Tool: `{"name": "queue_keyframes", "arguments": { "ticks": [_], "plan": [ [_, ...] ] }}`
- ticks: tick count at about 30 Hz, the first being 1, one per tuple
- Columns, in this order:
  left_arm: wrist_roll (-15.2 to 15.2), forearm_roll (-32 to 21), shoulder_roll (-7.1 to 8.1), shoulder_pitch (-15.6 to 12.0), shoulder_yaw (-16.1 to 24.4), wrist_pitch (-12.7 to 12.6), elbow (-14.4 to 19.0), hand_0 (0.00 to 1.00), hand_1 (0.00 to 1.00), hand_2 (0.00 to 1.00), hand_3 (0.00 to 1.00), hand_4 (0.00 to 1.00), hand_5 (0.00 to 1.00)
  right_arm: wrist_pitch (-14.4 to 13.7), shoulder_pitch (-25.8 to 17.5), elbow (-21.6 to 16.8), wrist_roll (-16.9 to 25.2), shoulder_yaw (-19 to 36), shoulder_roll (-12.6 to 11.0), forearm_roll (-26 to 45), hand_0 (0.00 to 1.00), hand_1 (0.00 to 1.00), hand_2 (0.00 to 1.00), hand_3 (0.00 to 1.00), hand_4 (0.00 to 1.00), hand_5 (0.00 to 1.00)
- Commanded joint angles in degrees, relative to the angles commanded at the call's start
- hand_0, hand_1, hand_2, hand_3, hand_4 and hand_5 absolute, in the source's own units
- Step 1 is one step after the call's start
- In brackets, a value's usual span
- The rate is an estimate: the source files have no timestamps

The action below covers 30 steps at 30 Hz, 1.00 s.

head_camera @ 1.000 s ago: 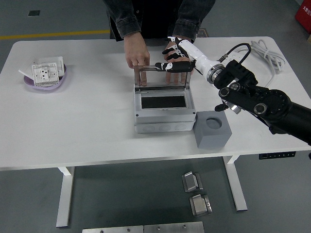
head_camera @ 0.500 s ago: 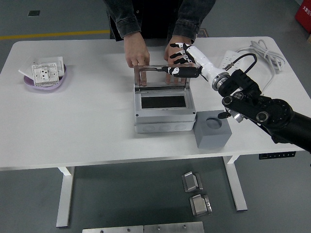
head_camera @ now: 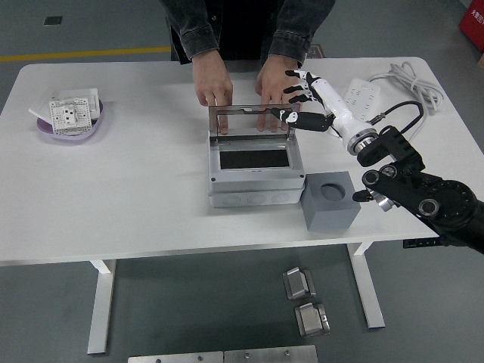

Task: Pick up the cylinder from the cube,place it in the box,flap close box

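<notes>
Right robot hand (head_camera: pixel 302 102): upper right of centre in the frame, at the end of a black arm entering from the right edge; white fingers with black tips spread wide, holding nothing; one fingertip (head_camera: pixel 281 116) points left and sits at the top right corner of the lid.
Left robot hand: not visible.
Box (head_camera: pixel 255 175): grey, in the middle of the surface, its opening facing up and dark inside.
Lid (head_camera: pixel 249 121): clear flap with a dark frame, standing upright along the far edge of the box, so the box is open.
Cube (head_camera: pixel 330 200): grey block just beside the lower right corner of the box, with a round recess in its top face.
Cylinder: cannot be seen on the cube; whether it lies inside the box cannot be told.
Person: stands at the top of the frame in dark sleeves; one hand (head_camera: pixel 212 82) rests on the surface behind the left end of the lid, the other hand (head_camera: pixel 272 79) behind its right end, close to the robot hand.
Surface (head_camera: pixel 136 189): white, filling the middle of the frame.
Dish (head_camera: pixel 69 121): purple, upper left, holding white socket parts.
Power strip (head_camera: pixel 361 94): white, upper right, with a coiled cable beside it.
</notes>
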<state>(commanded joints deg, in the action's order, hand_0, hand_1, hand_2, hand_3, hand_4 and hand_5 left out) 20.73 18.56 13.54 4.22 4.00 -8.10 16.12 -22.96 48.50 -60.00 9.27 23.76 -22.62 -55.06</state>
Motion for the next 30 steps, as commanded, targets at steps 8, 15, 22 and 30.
{"name": "queue_keyframes", "arguments": {
  "ticks": [8, 15, 22, 30],
  "plan": [
    [0.0, -0.4, 0.02, -0.1, -0.3, 0.0, -0.1, 0.697, 0.679, 0.577, 0.648, 0.524, 0.350, 0.8, 3.0, -0.1, -1.5, -0.5, 0.1, -1.5, 0.698, 0.615, 0.693, 0.890, 0.735, 0.327],
    [0.1, -0.6, 0.27, 0.0, -0.9, 0.0, -0.1, 0.697, 0.680, 0.578, 0.649, 0.523, 0.350, 1.4, 6.5, 3.5, -1.2, -4.4, 2.5, 2.2, 0.700, 0.622, 0.698, 0.893, 0.730, 0.316],
    [0.1, -0.9, 0.64, 0.5, -1.7, 0.1, 0.0, 0.697, 0.679, 0.580, 0.650, 0.523, 0.352, 2.5, 10.7, 8.5, -0.2, -12.0, 6.4, 8.5, 0.702, 0.623, 0.699, 0.890, 0.738, 0.317],
    [0.0, -1.2, 0.86, 0.4, -2.3, 0.0, -0.1, 0.697, 0.680, 0.582, 0.649, 0.518, 0.352, 2.4, 11.9, 9.5, -0.1, -16.3, 8.1, 10.4, 0.701, 0.619, 0.695, 0.884, 0.744, 0.323]
  ]
}}
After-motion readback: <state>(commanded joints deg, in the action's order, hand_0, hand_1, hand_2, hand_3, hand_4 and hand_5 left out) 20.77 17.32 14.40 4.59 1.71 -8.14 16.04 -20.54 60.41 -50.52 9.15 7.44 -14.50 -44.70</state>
